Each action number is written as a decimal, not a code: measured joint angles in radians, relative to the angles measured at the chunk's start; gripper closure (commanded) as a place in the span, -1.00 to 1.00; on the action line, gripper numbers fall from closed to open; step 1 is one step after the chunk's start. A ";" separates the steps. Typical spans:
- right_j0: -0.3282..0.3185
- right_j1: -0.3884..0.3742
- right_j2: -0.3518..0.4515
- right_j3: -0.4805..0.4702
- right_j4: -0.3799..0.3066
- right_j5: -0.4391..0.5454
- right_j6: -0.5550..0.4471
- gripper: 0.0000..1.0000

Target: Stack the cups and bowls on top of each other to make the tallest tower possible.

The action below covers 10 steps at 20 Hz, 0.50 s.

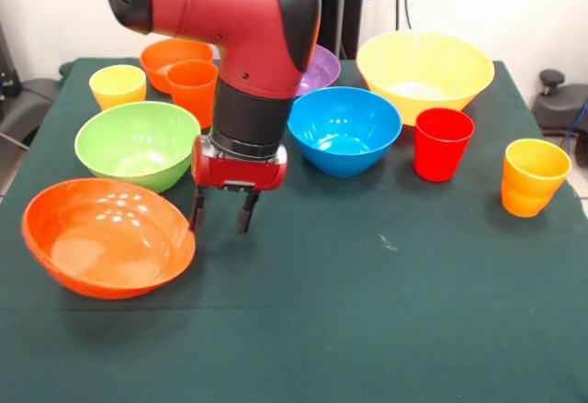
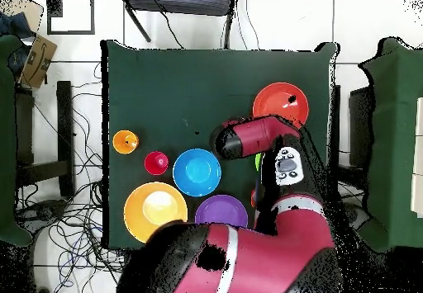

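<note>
Gripper [image 1: 221, 211] hangs low over bare cloth, just right of the wide orange bowl [image 1: 106, 235] and near of the green bowl [image 1: 138, 143]. Fingers parted, nothing between them, tips close to the table [image 1: 367, 311] or on it — cannot tell which.

Risks, as judged from here:
- The left finger stands just beside the wide orange bowl's rim. A sideways move toward it could shove or tip the bowl rather than grip it — glossy plastic will likely slide on the cloth.
- The arm's bulk hangs over the far-left cluster; a swing back could clip the orange cup [image 1: 194, 88] or the green bowl.
- A thin, sloped bowl rim may slip from the fingers when lifted.
- Nothing is stacked yet. A narrow cup set low in the tower would make everything above it unsteady.

Count, front view:
- Bowls, six: wide orange at near left; green behind it; small orange bowl [image 1: 170, 57] at far left; purple bowl [image 1: 320, 70], mostly hidden behind the arm; blue bowl [image 1: 345, 128] at centre; yellow bowl [image 1: 424, 72] at far right, the largest.
- Cups, four: pale yellow cup [image 1: 118, 85] at far left; orange beside it; red cup [image 1: 443, 143] right of the blue bowl; amber cup [image 1: 533, 176] at the right edge.

The wide orange bowl is tilted; the others stand upright, all separate. The overhead view shows fewer — the arm covers the rest.
</note>
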 measured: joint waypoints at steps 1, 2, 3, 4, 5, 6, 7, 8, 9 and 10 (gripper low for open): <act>0.009 0.006 -0.011 0.000 0.000 -0.003 0.000 -1.00; 0.016 0.012 -0.021 0.000 0.000 -0.005 0.000 -1.00; 0.028 0.020 -0.039 0.000 0.000 -0.008 0.000 -1.00; 0.034 0.025 -0.049 0.000 0.000 -0.009 0.000 -1.00; 0.038 0.029 -0.056 0.000 0.000 -0.008 0.000 -1.00; 0.042 0.033 -0.068 0.000 0.001 -0.009 0.000 -1.00; 0.044 0.034 -0.073 0.000 0.001 -0.010 0.000 -1.00; 0.043 0.034 -0.077 0.000 0.001 -0.010 0.000 -1.00; 0.043 0.034 -0.080 0.000 0.000 -0.010 0.000 -1.00; 0.042 0.034 -0.083 0.000 0.000 -0.010 0.000 -1.00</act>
